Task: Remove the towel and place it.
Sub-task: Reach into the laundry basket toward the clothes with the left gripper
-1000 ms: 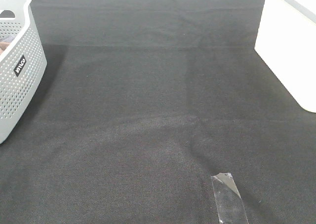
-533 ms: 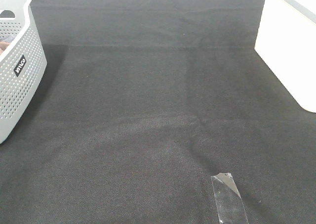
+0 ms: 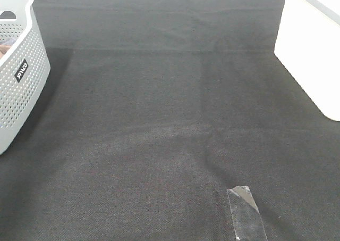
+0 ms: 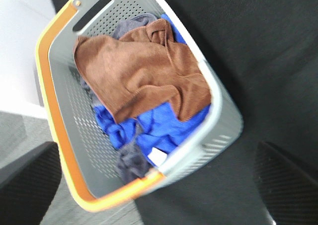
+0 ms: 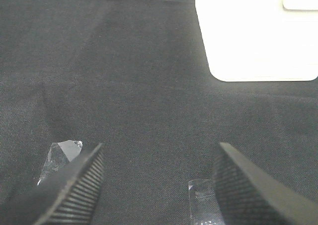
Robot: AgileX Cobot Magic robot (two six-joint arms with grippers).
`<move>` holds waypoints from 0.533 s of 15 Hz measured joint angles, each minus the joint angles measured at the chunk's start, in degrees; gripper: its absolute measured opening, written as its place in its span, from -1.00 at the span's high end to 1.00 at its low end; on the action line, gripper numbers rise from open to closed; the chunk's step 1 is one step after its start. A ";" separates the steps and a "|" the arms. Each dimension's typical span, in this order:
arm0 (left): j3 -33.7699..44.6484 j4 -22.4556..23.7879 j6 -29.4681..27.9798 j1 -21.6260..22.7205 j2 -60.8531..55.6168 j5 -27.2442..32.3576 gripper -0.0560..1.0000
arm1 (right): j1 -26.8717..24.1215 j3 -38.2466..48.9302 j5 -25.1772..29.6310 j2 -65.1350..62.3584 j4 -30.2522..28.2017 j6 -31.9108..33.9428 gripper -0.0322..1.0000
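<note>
**A:** Starting from the left, where does the towel (image 4: pixel 144 73) sit?

**B:** In the grey basket (image 3: pixel 21 81) at the far left edge of the counter (image 3: pixel 159 92). It is heaped on top of blue cloths (image 4: pixel 164 130), with a grey cloth (image 4: pixel 130 163) lower down. It is crumpled, and its longer run follows the basket's length, from the handle end toward the middle.

**A:** And the left jaws?

**B:** Spread wide and holding nothing. They are poised above the basket, with the towel lying between and beyond them. I'd judge a move forward and down would meet it.

**A:** Moving right?

**B:** Bare counter, a strip of clear tape (image 3: pixel 245 212) near the front, then a white box (image 3: pixel 313 55) at the far right.

**A:** The right jaws?

**B:** Also spread apart and empty. They are over the counter near the tape, with the white box ahead, well apart from the basket.

**A:** So which arm?

**B:** The left, which is plainly nearer. Pinching across the towel's top fold rather than along it should keep blue cloth out of the grip.
</note>
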 joint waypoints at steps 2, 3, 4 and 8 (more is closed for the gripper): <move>-5.44 1.66 4.47 0.00 8.19 1.26 -0.98 | 0.00 0.00 0.00 0.00 0.00 0.00 -0.24; -9.51 5.04 7.85 0.00 15.24 2.52 -0.98 | 0.00 0.00 0.00 0.00 0.00 0.00 -0.24; -11.69 8.19 9.68 0.00 19.25 2.81 -0.98 | 0.00 0.00 0.00 0.00 0.00 0.00 -0.24; -14.61 19.14 12.32 0.00 31.51 3.09 -0.98 | 0.00 0.00 0.00 0.00 0.00 0.00 -0.24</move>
